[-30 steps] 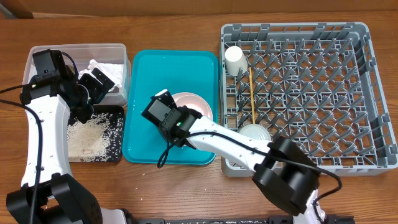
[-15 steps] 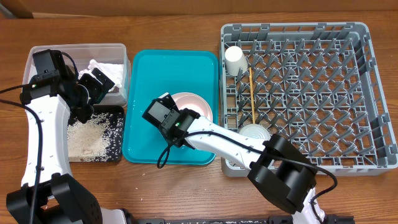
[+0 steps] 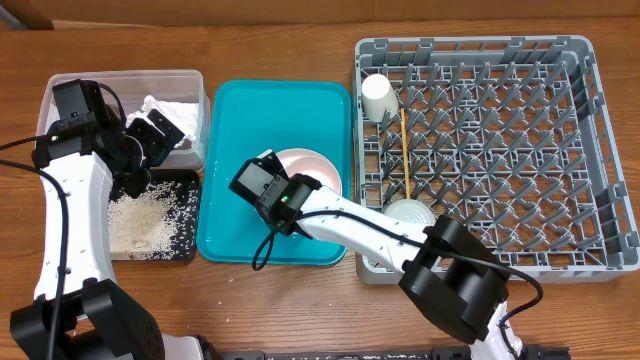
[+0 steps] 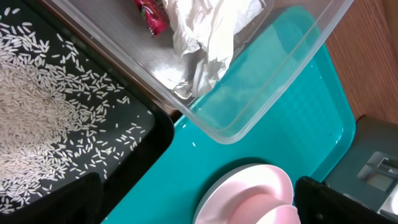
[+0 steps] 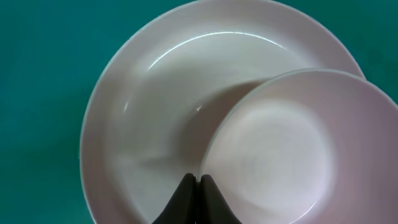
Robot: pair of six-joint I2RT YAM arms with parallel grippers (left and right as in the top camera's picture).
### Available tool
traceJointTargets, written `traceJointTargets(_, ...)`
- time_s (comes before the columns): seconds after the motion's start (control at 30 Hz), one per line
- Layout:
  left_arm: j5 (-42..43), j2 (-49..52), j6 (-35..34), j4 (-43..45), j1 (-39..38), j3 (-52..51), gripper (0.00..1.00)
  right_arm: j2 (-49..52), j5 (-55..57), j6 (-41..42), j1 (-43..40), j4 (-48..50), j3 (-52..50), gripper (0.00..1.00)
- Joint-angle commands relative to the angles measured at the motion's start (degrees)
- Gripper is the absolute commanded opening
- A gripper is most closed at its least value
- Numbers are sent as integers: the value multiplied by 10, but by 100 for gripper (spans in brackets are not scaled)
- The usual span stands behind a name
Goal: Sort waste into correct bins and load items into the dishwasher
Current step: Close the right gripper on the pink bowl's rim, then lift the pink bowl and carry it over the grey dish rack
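Overhead, largest first: grey dish rack [image 3: 520,60] fills 3 o'clock, teal tray [image 3: 240,120] sits centre, clear tub [image 3: 60,95] at 10 o'clock, black tray [image 3: 190,250] at 8 o'clock just below the tub.

Rack already holds the cream cup [image 3: 378,95] in its 11 o'clock corner, the chopsticks [image 3: 405,150] lying along the left columns, and a second bowl [image 3: 410,213] at its 7 o'clock edge.

Waste looks sorted: napkins [image 4: 211,31] and red wrapper [image 4: 152,12] are in the tub, rice [image 3: 140,215] is spread in the black tray.

Still to load: pink plate [image 5: 149,106] on the teal tray, toward its 3 o'clock side, with the white bowl [image 5: 280,155] sitting in it, offset to 4 o'clock in the right wrist view.

Change: over the last second the right gripper [image 5: 199,182] has closed. Its fingers are now pressed together right at the bowl's 8 o'clock rim. The rim looks nipped between the tips, though the view is too tight to be sure.

The left gripper [image 4: 196,186] has not moved. It hovers over the tub/black tray border, fingers spread wide, holding nothing.

Meaning: the grasp on the white bowl is likely made. The next step would be to lift it clear of the plate and carry it toward 3 o'clock into the rack. A thin rim pinch could slip or drag the plate.
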Motion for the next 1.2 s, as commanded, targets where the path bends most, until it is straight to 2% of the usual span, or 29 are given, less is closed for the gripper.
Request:
traceJointTargets(0.0,-5,-5,9,1,-3,10,100,-31,-1,28,-5,-27,56,4)
traceJointTargets(0.13,-5,-5,9,1,-3,10,100,-93,-100,32,-27,-55,111,4)
traceJointTargets(0.33,-5,-5,9,1,-3,10,100,-178,-261,32,-108,-71,114,4)
traceJointTargets(0.43,-5,-5,9,1,-3,10,100,-203,-361,31,-173,-82,114,4)
traceJointTargets(0.47,-5,-5,9,1,-3,10,100,-209,-432,31,-216,-84,114,4)
traceJointTargets(0.63,-5,-5,9,1,-3,10,100,-210,-650,6,-329,-80,104,4)
traceJointTargets(0.83,-5,-5,9,1,-3,10,100,-209,-759,-29,-435,-79,59,4)
traceJointTargets(0.97,-5,-5,9,1,-3,10,100,-209,-790,-45,-473,-68,7,4)
traceJointTargets(1.1,-5,-5,9,1,-3,10,100,-209,-863,-39,-497,-9,-56,4)
traceJointTargets(1.17,-5,-5,9,1,-3,10,100,-209,-915,-8,-511,46,-93,4)
